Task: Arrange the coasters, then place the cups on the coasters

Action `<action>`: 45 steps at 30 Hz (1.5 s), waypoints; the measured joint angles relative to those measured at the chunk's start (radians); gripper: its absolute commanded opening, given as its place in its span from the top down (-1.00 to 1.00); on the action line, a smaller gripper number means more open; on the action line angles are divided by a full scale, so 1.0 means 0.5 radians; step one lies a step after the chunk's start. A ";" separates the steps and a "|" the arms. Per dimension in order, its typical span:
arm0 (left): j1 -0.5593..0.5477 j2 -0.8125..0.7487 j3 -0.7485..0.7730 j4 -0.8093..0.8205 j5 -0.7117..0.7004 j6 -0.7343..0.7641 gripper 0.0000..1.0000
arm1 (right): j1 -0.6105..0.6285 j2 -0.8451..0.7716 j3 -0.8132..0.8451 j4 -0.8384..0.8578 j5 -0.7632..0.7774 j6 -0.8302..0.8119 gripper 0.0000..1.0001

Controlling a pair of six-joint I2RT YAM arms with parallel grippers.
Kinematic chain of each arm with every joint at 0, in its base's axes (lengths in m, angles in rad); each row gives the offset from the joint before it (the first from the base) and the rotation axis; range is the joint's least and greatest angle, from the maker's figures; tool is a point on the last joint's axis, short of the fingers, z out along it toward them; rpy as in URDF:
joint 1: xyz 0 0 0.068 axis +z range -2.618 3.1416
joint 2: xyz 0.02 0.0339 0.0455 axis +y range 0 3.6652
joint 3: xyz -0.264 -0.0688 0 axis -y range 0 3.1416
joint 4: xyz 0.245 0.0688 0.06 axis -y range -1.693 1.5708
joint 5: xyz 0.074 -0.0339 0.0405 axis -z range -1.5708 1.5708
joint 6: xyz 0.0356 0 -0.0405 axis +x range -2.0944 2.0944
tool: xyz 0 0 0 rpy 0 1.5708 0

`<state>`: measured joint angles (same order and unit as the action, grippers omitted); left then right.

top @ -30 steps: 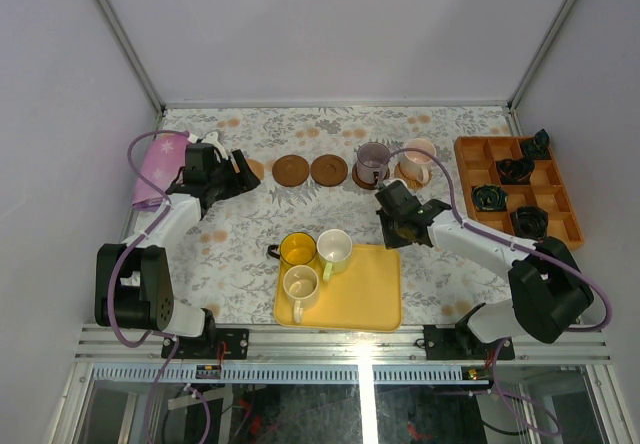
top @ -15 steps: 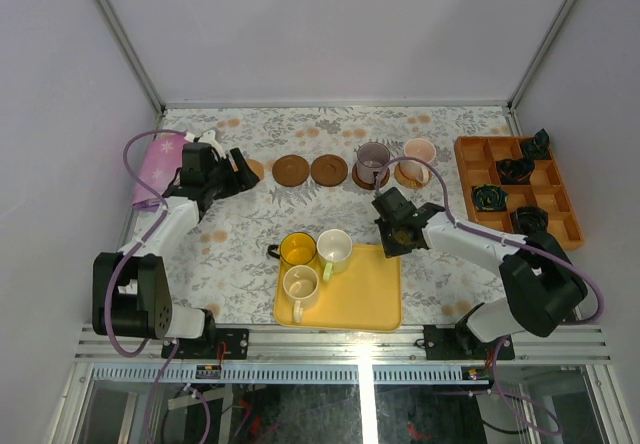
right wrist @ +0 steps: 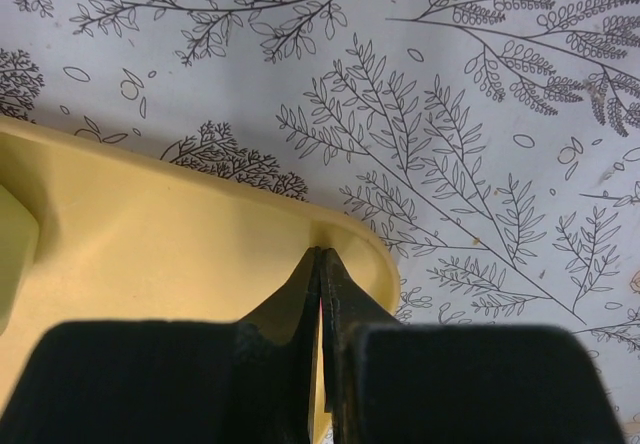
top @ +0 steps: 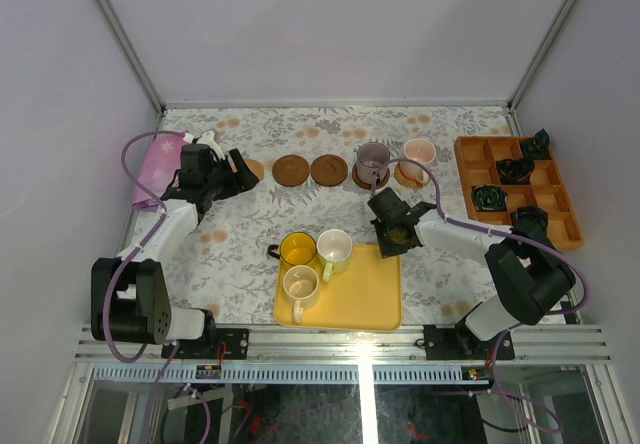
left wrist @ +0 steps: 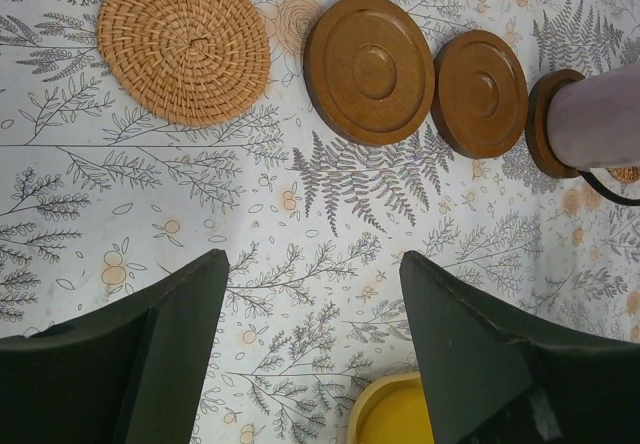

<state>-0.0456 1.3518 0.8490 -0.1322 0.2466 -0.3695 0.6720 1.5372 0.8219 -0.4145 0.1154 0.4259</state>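
Left pincer (left wrist: 312, 264) apart near woven coaster (left wrist: 184, 42); right pincer (right wrist: 321, 264) together over yellow tray (right wrist: 150, 234) corner.

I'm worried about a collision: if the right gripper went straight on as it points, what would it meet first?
Probably the yellow tray: the shut right gripper points at its rounded corner rim, though the gap is hard to judge.
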 measured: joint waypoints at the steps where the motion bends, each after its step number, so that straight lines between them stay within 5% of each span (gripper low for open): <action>1: 0.000 0.000 -0.002 0.000 -0.001 -0.001 -0.40 | 0.000 0.004 0.003 0.004 0.001 0.001 1.00; 45: -0.001 0.001 -0.010 -0.001 0.002 0.001 -0.41 | 0.007 0.208 0.213 -0.014 0.102 -0.020 1.00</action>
<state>-0.0460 1.3521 0.8440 -0.1326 0.2474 -0.3691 0.6754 1.6409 0.9283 -0.4213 0.1665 0.4160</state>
